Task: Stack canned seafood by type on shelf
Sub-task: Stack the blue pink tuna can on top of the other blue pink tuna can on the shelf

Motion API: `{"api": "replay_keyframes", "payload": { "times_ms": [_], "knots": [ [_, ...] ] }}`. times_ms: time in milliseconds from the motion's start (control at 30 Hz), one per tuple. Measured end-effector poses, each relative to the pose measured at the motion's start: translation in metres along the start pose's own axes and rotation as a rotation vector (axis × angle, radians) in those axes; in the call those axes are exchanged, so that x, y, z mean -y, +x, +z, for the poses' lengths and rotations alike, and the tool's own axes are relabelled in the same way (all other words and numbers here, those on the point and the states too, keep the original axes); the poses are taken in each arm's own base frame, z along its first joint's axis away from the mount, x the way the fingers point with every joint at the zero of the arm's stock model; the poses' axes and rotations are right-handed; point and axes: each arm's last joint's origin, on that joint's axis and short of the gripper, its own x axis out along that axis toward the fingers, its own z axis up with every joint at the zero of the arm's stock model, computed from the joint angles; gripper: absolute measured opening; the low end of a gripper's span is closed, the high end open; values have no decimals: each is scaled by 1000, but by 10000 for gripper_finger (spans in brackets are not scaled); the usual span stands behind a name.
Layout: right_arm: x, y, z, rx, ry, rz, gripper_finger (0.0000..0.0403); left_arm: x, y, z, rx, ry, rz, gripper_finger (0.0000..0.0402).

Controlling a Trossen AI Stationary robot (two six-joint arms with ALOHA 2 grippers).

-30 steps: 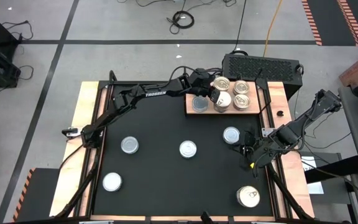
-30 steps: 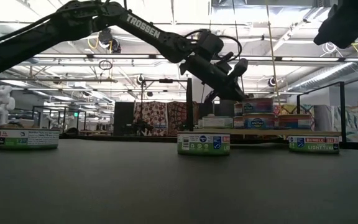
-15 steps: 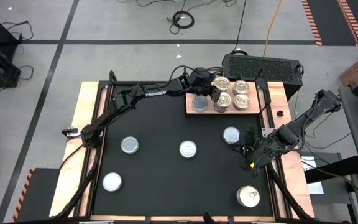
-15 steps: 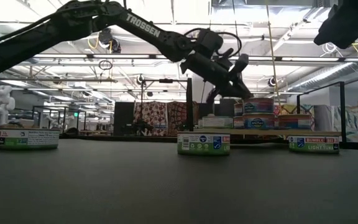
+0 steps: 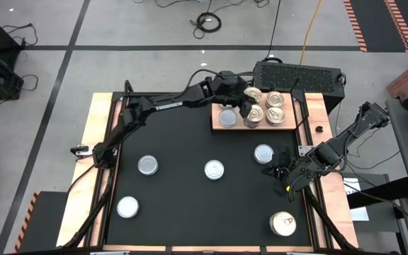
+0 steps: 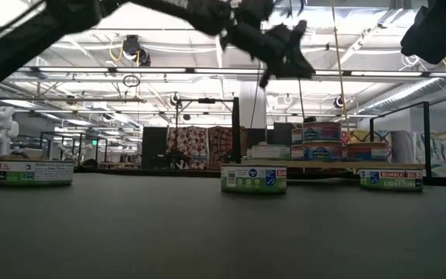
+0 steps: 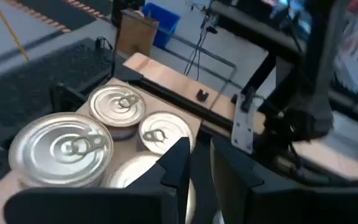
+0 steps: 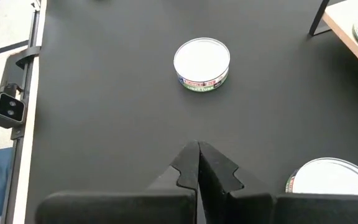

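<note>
A: Left gripper (image 5: pixel 242 108)?

B: Up above the wooden shelf (image 5: pixel 218 126) at the far right of the black mat (image 5: pixel 190 198). The jaws stand a little apart with nothing between them. In the low view the gripper (image 6: pixel 285 46) hangs high over the stacked tins (image 6: pixel 321 141), clear of them.

A: What sits on the shelf?

B: Pull-tab tins (image 5: pixel 273 106) are clustered on the right part. One plain-top tin (image 5: pixel 227 117) sits at the left end. The low view shows tins two high there. The left wrist view looks down on three silver pull-tab tops (image 7: pixel 117 104), with the fingers (image 7: pixel 178 163) just over a fourth.

A: Right gripper (image 5: pixel 283 176)?

B: At the mat's right edge, low, jaws closed tight with nothing held. The right wrist view shows the fingertips (image 8: pixel 199 163) pressed together over bare mat, with a plain-top tin (image 8: pixel 202 64) ahead and another (image 8: pixel 328 177) off to the side.

A: Loose tins?

B: Four plain-top ones are on the mat: centre (image 5: pixel 214 169), left of centre (image 5: pixel 147 165), near left (image 5: pixel 127 207), and one (image 5: pixel 263 153) close beside the right gripper. One pull-tab tin (image 5: pixel 282 224) is at the near right corner. All are well apart from the shelf.
</note>
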Motion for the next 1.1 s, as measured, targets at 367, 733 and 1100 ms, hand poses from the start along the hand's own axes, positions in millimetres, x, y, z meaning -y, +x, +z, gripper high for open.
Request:
{"api": "replay_keyframes", "payload": {
  "times_ms": [367,733,1100],
  "knots": [
    [-5,2,2,-9,28,55,0,108,-108,18,-221,299,-42,66],
    [-41,41,-2,-80,4,195,0,166,-187,-27,-550,403,141,66],
    [-65,69,-21,-216,6,289,0,155,-235,-98,-649,348,353,66]
  ]
}}
